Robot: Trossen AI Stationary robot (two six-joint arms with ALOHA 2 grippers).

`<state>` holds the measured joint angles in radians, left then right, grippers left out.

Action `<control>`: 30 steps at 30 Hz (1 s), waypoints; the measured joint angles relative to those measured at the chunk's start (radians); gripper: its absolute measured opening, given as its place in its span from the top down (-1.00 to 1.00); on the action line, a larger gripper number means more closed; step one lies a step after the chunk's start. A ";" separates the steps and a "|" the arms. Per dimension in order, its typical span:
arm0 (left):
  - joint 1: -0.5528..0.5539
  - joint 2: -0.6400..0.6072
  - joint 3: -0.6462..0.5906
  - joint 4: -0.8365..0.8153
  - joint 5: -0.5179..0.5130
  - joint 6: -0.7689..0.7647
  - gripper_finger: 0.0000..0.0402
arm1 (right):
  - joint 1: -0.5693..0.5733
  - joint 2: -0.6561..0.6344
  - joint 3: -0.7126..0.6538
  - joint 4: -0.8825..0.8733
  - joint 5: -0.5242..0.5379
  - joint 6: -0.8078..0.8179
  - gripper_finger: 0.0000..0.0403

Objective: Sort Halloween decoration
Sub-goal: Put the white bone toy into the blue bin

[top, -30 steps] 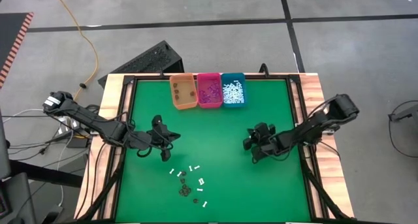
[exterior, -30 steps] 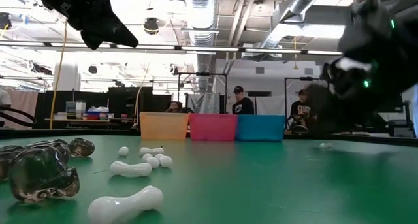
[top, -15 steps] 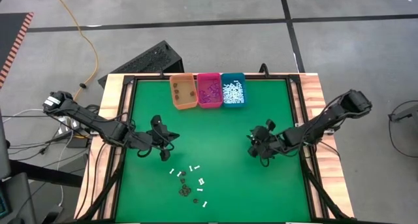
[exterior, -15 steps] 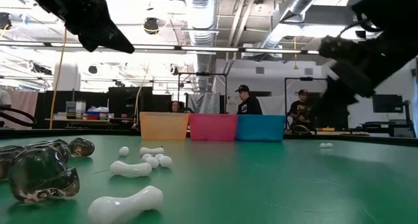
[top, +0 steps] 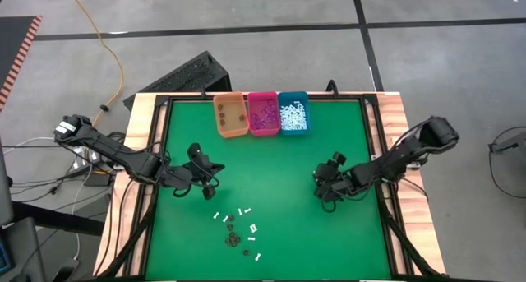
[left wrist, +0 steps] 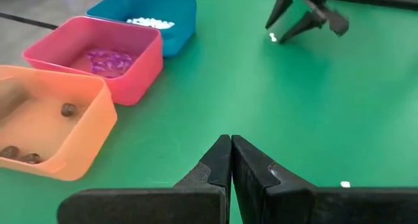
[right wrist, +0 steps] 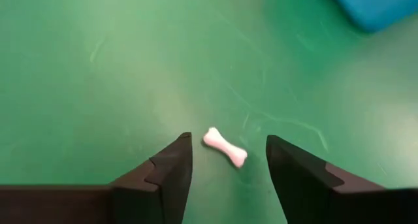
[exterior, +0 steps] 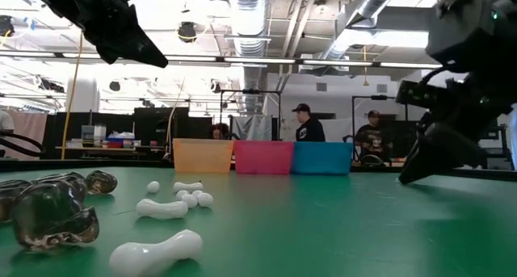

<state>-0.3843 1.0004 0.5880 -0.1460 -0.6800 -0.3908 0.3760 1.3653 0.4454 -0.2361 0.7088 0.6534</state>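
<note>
The Halloween decoration shows as small white bone-shaped sticks and dark pieces, loose in a pile (top: 238, 229) on the green table's near middle and close in the low view (exterior: 161, 208). One white bone (right wrist: 225, 147) lies alone on the table's right half. My right gripper (right wrist: 228, 138) stands open over it, one finger on either side, touching nothing. My left gripper (left wrist: 230, 142) is shut on nothing and hangs above the table's left half (top: 205, 175).
Three bins stand side by side at the far edge: orange (top: 231, 115) with a few dark pieces, pink (top: 264, 113) with purple bits, teal (top: 293, 112) with white sticks. A black frame and wooden border (top: 394, 134) edge the table. People stand in the room behind (exterior: 303, 128).
My right gripper has turned and opened its fingers around the lone white bone, which has stayed where it lay.
</note>
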 joint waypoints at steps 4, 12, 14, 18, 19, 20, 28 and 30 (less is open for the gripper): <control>0.000 0.000 0.000 0.000 -0.009 -0.015 1.00 | -0.035 0.063 -0.039 0.105 0.000 -0.007 -0.08; 0.000 0.000 0.000 -0.001 -0.009 -0.024 1.00 | -0.112 0.120 -0.058 0.185 -0.163 -0.017 0.03; 0.000 0.000 0.000 0.000 -0.010 -0.025 1.00 | -0.118 0.117 -0.057 0.187 -0.191 -0.014 0.15; 0.000 0.000 -0.001 0.000 -0.010 -0.026 1.00 | -0.116 0.102 -0.059 0.193 -0.213 -0.011 0.48; 0.000 0.000 -0.001 0.000 -0.009 -0.030 1.00 | -0.116 0.099 -0.060 0.197 -0.215 -0.011 0.56; 0.000 0.000 -0.001 0.000 -0.009 -0.034 1.00 | -0.116 0.095 -0.062 0.199 -0.214 -0.011 0.65; 0.000 0.000 -0.001 -0.002 -0.008 -0.040 1.00 | -0.125 0.044 -0.058 0.245 -0.255 0.000 0.91; 0.000 0.000 -0.001 -0.004 -0.007 -0.040 1.00 | -0.134 0.034 -0.044 0.241 -0.262 0.000 0.90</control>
<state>-0.3847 1.0004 0.5873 -0.1505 -0.6873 -0.4305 0.2415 1.3992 0.4014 0.0045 0.4466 0.6531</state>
